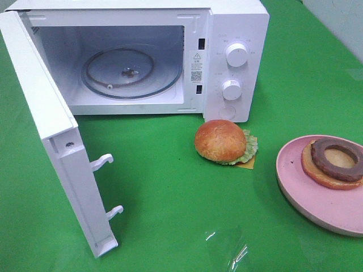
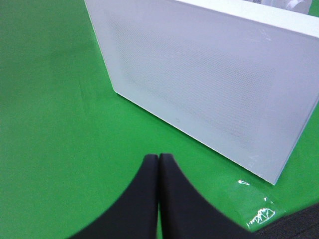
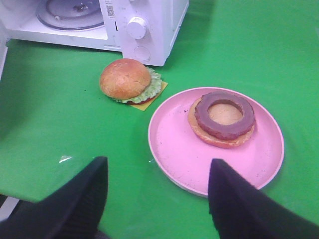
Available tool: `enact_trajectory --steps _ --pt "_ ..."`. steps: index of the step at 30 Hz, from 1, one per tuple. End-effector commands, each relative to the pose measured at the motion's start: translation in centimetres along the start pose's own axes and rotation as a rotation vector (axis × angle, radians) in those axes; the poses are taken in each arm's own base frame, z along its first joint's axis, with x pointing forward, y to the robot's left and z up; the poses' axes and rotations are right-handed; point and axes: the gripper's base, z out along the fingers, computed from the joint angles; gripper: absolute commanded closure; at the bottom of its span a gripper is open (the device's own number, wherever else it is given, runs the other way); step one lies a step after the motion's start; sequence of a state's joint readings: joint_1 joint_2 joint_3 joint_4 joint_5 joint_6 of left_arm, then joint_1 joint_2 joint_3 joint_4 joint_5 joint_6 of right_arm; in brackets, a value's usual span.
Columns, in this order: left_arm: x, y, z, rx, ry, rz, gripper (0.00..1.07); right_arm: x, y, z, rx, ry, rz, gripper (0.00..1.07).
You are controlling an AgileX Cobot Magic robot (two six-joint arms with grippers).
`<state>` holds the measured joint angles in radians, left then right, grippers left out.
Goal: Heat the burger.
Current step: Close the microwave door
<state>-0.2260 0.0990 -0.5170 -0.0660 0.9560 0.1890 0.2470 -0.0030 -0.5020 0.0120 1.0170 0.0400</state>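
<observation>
A white microwave [image 1: 170,56] stands at the back of the green worktop [image 1: 164,187]. Its door [image 1: 54,141] swings wide to the side of the cavity, leaving the cavity mouth open to the front. Inside, only the glass turntable [image 1: 130,73] lies on the floor, with free room above it. The door's two latch hooks [image 1: 102,162] jut out into the space in front of the microwave. Just in front of the microwave's knob panel [image 1: 235,68] sits the burger's top half [image 1: 224,141], apart from it. Farther from the microwave, the pink plate [image 1: 317,204] with the burger's lower half [image 1: 334,161] takes up that side. Bare cloth lies between door and burger.
</observation>
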Motion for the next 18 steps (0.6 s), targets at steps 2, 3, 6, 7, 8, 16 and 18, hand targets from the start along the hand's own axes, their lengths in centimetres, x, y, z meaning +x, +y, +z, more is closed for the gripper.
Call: enact_trajectory --steps 2,3,6,7,8,16,18 --pt "-3.0 0.6 3.2 -0.002 -0.026 -0.006 1.06 0.1 0.0 -0.3 0.006 -0.034 -0.009 0.51" --pt "-3.0 0.6 3.2 -0.002 -0.026 -0.006 1.06 0.1 0.0 -0.3 0.006 -0.034 -0.009 0.51" --pt "-3.9 0.9 5.4 -0.002 0.002 -0.014 1.06 0.1 -0.1 -0.3 0.011 -0.034 -0.014 0.51" --pt "-3.9 0.9 5.4 -0.002 0.002 -0.014 1.06 0.1 -0.1 -0.3 0.011 -0.034 -0.014 0.51" --pt "-4.4 1.1 7.1 0.000 0.036 -0.021 1.06 0.1 -0.1 -0.3 0.011 -0.034 -0.014 0.51" --pt "-4.8 1.5 14.5 0.028 0.150 0.039 1.06 0.1 -0.1 -0.3 0.011 -0.034 -0.014 0.51" --pt "-4.7 1.6 16.2 0.030 0.162 0.025 1.06 0.1 -0.1 -0.3 0.011 -0.034 -0.014 0.51"
